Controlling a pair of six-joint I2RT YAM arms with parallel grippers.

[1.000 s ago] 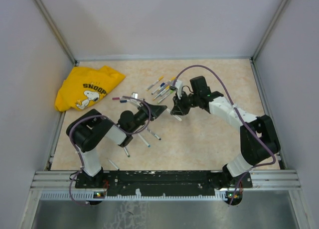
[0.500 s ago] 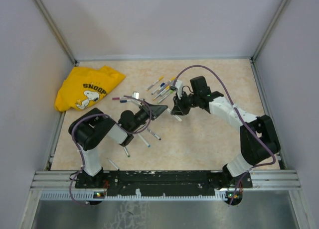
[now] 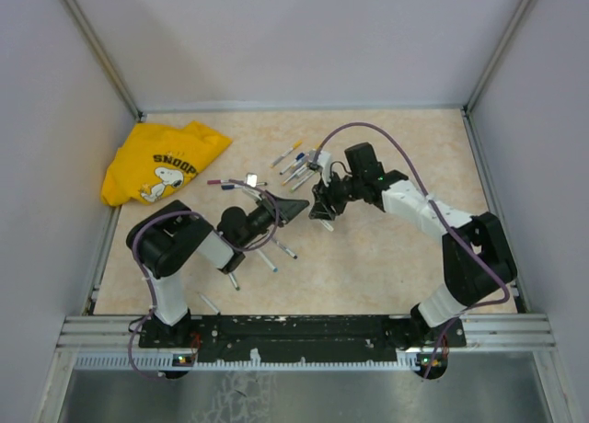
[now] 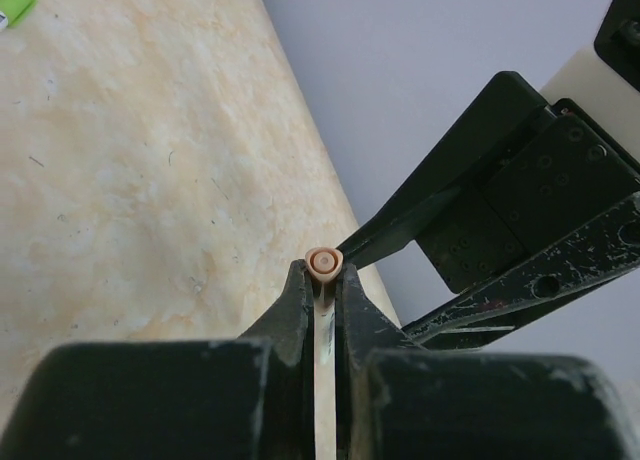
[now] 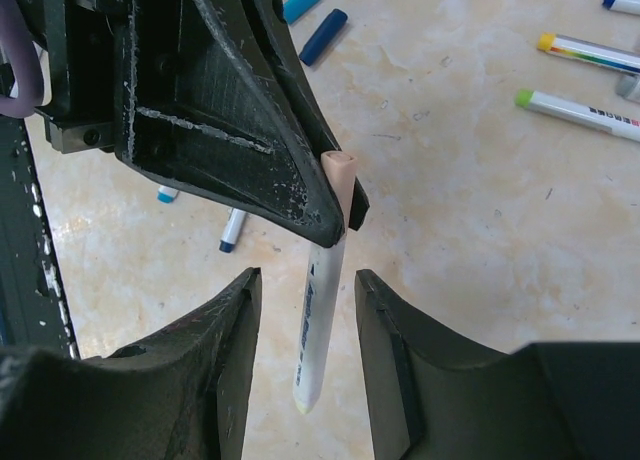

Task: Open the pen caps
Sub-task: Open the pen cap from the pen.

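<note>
My left gripper (image 3: 300,205) is shut on a pen at its peach-orange cap (image 4: 324,261), whose end shows between the fingertips (image 4: 296,280). In the right wrist view the cap (image 5: 338,170) is pinched at the tips of the left gripper's jaws. The white barrel (image 5: 318,320) sticks out from them. My right gripper (image 5: 305,280) is open, one finger on each side of the barrel, with gaps on both sides. In the top view the right gripper (image 3: 321,211) meets the left gripper above the table's middle.
A yellow Snoopy shirt (image 3: 161,161) lies at the back left. Several capped pens (image 3: 296,164) lie behind the grippers, among them a green-capped one (image 5: 575,113) and a yellow-capped one (image 5: 590,52). Capped pens, some with blue caps (image 5: 324,35), lie near the left arm.
My right gripper has moved a little left, closer to the left gripper, so that its open fingers straddle the barrel. The left gripper keeps its hold on the pen.
</note>
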